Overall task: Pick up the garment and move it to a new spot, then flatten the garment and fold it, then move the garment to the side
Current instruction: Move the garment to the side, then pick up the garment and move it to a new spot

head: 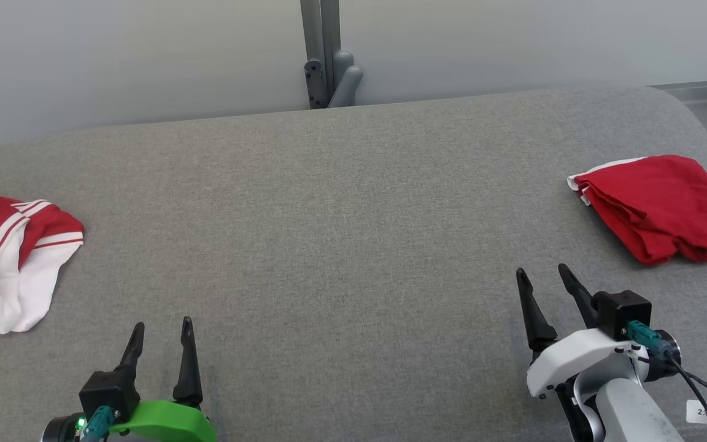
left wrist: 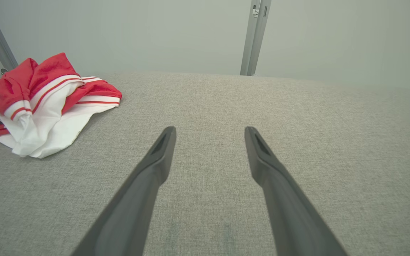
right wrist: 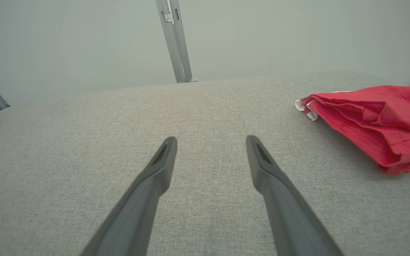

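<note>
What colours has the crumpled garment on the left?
The crumpled garment is red and white with stripes, clearest in left wrist view.

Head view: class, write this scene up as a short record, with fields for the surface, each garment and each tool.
surface: grey fabric tabletop
garment one: red and white garment, crumpled, at the left edge
garment two: red garment, roughly folded, at the right
left tool: open, holding nothing
right tool: open, holding nothing
</note>
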Robot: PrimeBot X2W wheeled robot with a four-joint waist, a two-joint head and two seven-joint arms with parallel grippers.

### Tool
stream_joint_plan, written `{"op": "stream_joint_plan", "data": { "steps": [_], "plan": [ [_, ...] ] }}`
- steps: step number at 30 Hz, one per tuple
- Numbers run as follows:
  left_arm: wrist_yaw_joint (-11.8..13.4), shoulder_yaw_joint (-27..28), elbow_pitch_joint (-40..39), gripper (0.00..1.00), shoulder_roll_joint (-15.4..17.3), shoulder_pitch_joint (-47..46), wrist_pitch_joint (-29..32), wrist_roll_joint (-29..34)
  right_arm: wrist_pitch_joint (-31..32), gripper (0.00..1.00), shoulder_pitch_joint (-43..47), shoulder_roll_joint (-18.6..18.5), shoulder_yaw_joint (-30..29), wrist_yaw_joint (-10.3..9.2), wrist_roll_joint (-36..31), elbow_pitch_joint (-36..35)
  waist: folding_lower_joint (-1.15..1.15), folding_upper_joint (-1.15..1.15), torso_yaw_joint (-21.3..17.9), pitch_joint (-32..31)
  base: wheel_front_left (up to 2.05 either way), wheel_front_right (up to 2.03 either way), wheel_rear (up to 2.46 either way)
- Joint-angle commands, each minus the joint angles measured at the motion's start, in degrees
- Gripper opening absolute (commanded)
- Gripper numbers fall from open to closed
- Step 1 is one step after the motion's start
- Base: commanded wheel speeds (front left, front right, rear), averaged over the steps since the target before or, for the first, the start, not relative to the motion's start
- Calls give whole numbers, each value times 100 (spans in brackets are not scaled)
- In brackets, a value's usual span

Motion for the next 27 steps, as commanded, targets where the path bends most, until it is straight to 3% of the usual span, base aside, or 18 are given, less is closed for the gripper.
{"op": "stream_joint_plan", "data": {
  "steps": [1, 7, 16, 27],
  "plan": [
    [28, -30, 1, 100, 24, 14, 0, 17, -15, 100, 35, -1, -38, -6, -41, -48, 0, 0, 30, 24, 0, 0, 0],
    [124, -29, 85, 100, 25, -128, 0, -38, -15, 100, -25, -53, -52, -6, -90, -138, 0, 0, 471, 167, 0, 0, 0],
    [269, 140, 74, 100, 23, -66, 0, -167, -15, 100, -238, -93, 126, -6, -125, -216, 0, 0, 1764, 412, 0, 0, 0],
    [339, 227, 144, 100, 21, 128, 0, -439, -15, 100, -386, -145, 624, -6, -33, -132, 0, 0, 2928, 480, 0, 0, 0]
  ]
}}
